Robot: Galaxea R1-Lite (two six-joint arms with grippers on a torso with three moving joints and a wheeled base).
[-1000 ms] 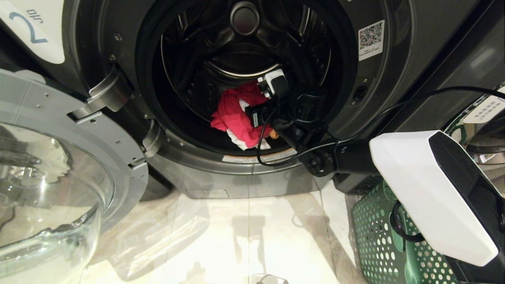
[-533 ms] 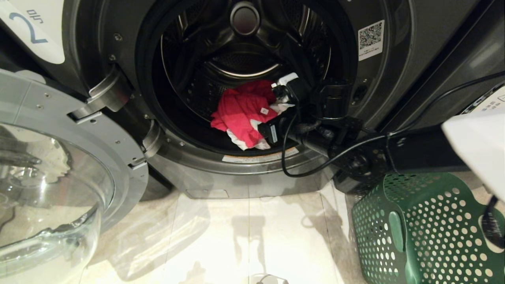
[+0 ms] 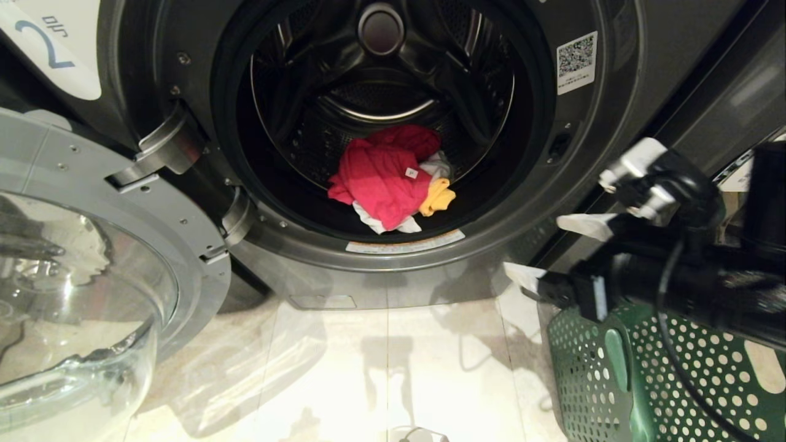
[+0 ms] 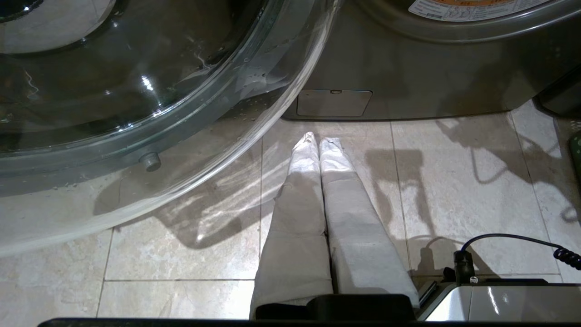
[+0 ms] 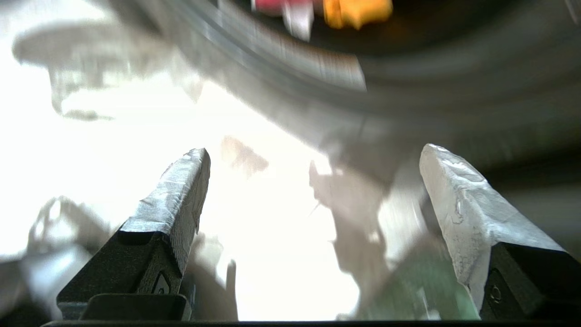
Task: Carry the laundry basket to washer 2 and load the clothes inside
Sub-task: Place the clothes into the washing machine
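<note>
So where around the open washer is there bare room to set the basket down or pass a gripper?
Bare floor tiles lie free between the open glass door and the laundry basket. The drum is open above the clothes. It is crowded at right: the right gripper, open and empty, hangs over the basket.

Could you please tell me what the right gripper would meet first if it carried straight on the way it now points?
Probably washer 2: the open right gripper, above the laundry basket, points toward its lower front panel. Depth is unclear.
</note>
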